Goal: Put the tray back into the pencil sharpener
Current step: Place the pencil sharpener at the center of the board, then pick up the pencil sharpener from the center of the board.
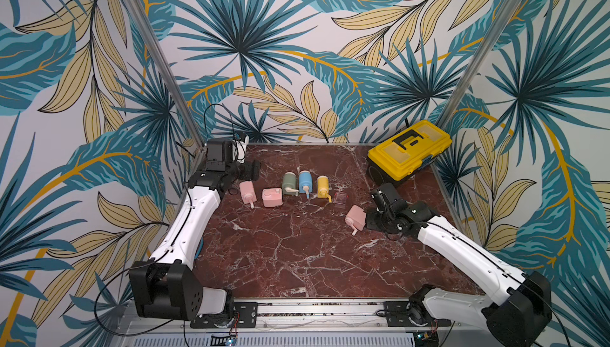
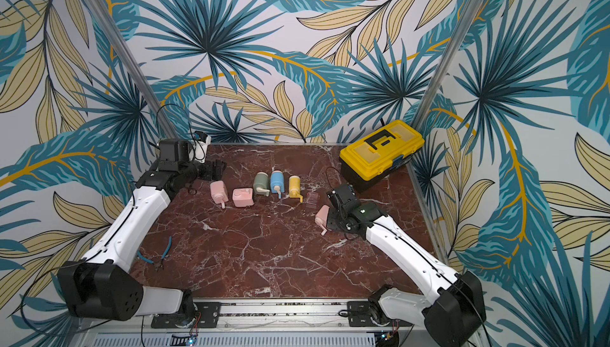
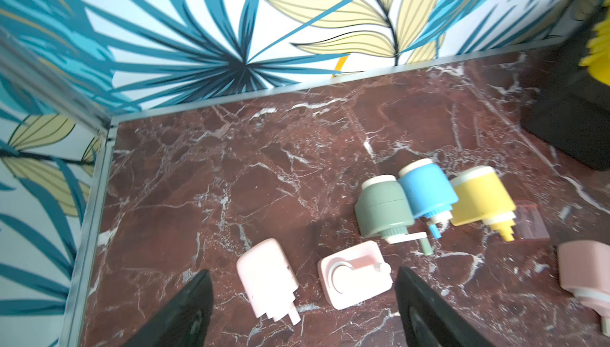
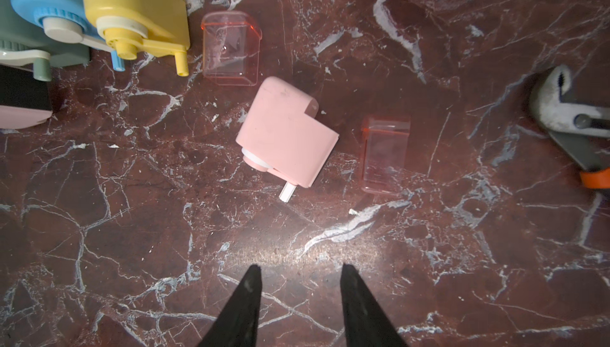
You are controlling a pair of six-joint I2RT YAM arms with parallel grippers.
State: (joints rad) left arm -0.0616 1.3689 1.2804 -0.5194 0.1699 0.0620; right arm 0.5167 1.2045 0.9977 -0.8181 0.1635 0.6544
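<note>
A pink pencil sharpener point(image 4: 287, 134) lies on its side on the marble table, also seen in both top views point(image 1: 355, 218) point(image 2: 321, 216). A clear pinkish tray point(image 4: 384, 154) lies just beside it. Another clear tray point(image 4: 231, 48) point(image 1: 340, 198) lies next to the yellow sharpener point(image 4: 132, 9). My right gripper point(image 4: 300, 267) point(image 1: 371, 221) hovers close by the pink sharpener, open, with only bare table between its fingers. My left gripper point(image 3: 302, 270) point(image 1: 251, 169) stands wide open at the far left, above two other pink sharpeners point(image 3: 270, 279) point(image 3: 353, 276), holding nothing.
Green point(image 1: 289, 183), blue point(image 1: 305, 180) and yellow point(image 1: 323, 187) sharpeners lie in a row. A yellow toolbox point(image 1: 409, 150) stands at the back right. Blue-handled pliers point(image 2: 161, 256) lie by the left arm, and orange-handled pliers point(image 4: 567, 121) lie near the right gripper.
</note>
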